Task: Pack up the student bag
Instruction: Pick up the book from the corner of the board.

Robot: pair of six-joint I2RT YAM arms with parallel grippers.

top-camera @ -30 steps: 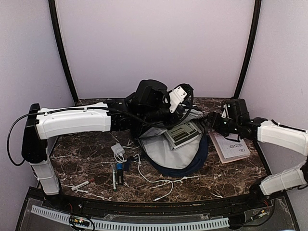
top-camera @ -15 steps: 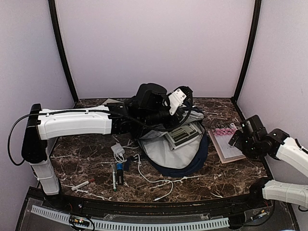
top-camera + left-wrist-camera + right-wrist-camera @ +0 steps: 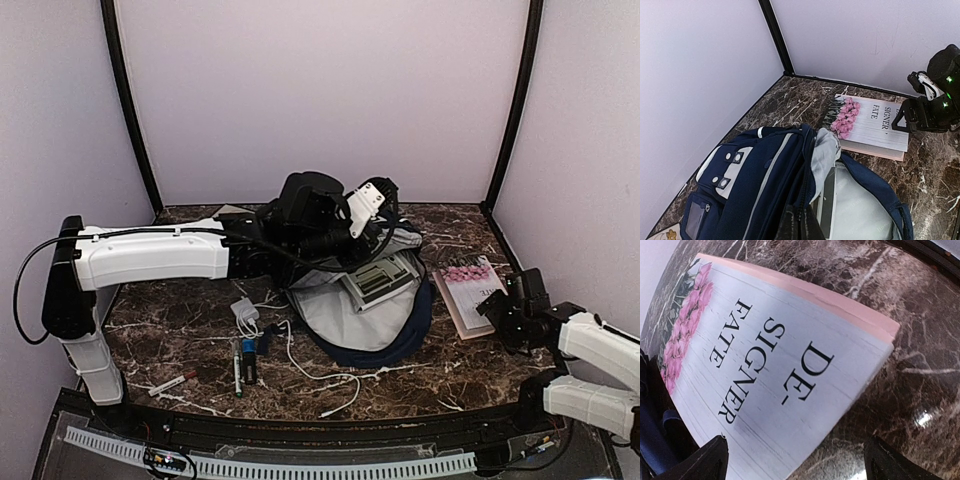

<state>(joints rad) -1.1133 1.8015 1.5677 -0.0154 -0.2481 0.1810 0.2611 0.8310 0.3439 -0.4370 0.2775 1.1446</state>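
The student bag [image 3: 412,335], navy with a pale grey lining, lies open in the middle of the table. A flat grey striped item [image 3: 378,280] sits inside it. My left gripper [image 3: 388,230] reaches over the bag. In the left wrist view that gripper [image 3: 800,222] is shut on the bag's [image 3: 755,185] zipped opening edge and holds it up. A white book with pink flowers [image 3: 468,295] lies right of the bag. My right gripper [image 3: 505,310] hovers low at its near end. Its fingers stand open, and the book's corner [image 3: 765,365] lies between them and the gripper [image 3: 797,462].
A white charger [image 3: 244,312] with a trailing white cable [image 3: 320,375] lies left of the bag. Pens [image 3: 240,365] and a red-capped marker [image 3: 172,383] lie near the front left. Black frame posts and pale walls close in the table's back and sides.
My right arm has drawn back from the bag's opening to the near right, over the book's near end, and its fingers have spread. The left arm has held still on the bag.
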